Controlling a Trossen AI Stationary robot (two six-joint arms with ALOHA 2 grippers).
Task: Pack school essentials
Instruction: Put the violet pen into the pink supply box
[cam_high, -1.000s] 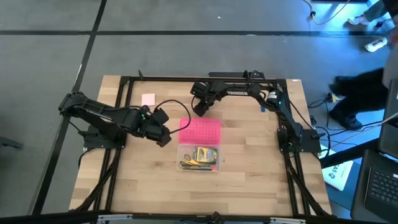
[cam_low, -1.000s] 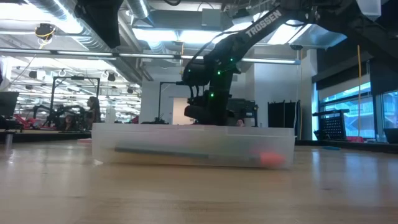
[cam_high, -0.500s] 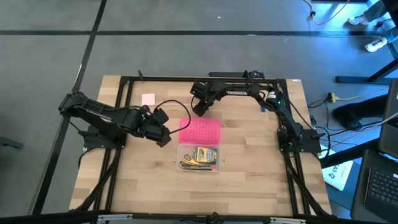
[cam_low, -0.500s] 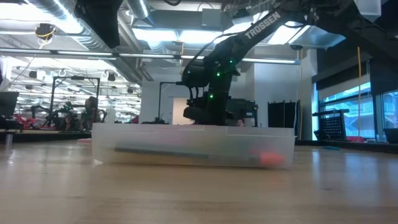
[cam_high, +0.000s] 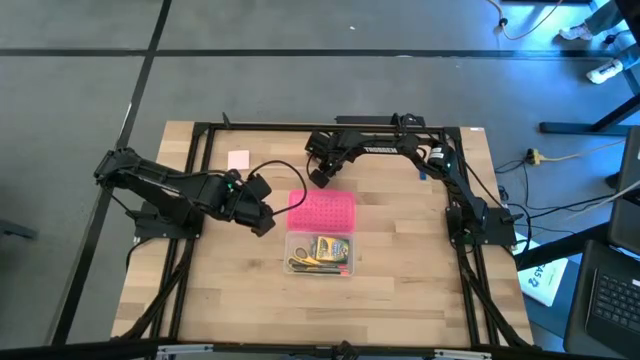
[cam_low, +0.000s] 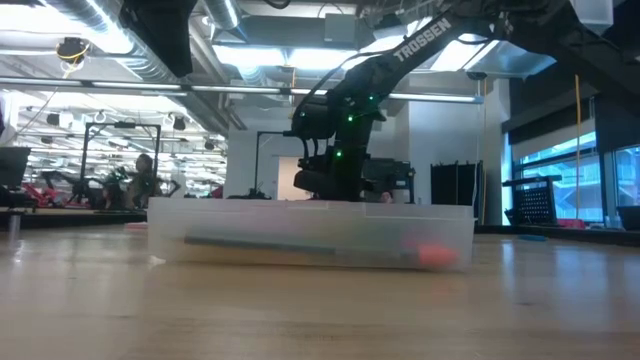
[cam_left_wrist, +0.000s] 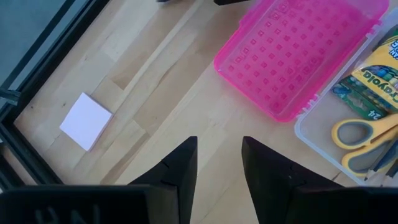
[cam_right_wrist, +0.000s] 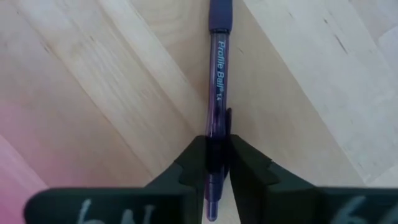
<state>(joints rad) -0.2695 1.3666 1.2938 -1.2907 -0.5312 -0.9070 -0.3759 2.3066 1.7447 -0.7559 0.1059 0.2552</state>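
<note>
A clear case lies mid-table with its pink lid swung open toward the far side. The yellow-green crayon box and the yellow-handled scissors lie inside it. The pale pink pad lies flat near the far left corner. A tiny blue piece lies toward the far right. My right gripper is beyond the lid, shut on a dark pen. My left gripper hovers open left of the lid, touching nothing. My right gripper pinches the pen by its clear barrel, below the dark rubber grip, between the two fingers. The fingers point down from above and lie across the pen. The pen lies level along the wood; whether it rests on the table I cannot tell.
A black frame runs round the table's far and side edges. Bare wood spreads on the near side of the case and to its left and right. The room shows beyond the far edge.
My left arm has kept still; my right gripper has come down a little and closed on the pen. A person beyond the table's right edge has walked out of the high view.
</note>
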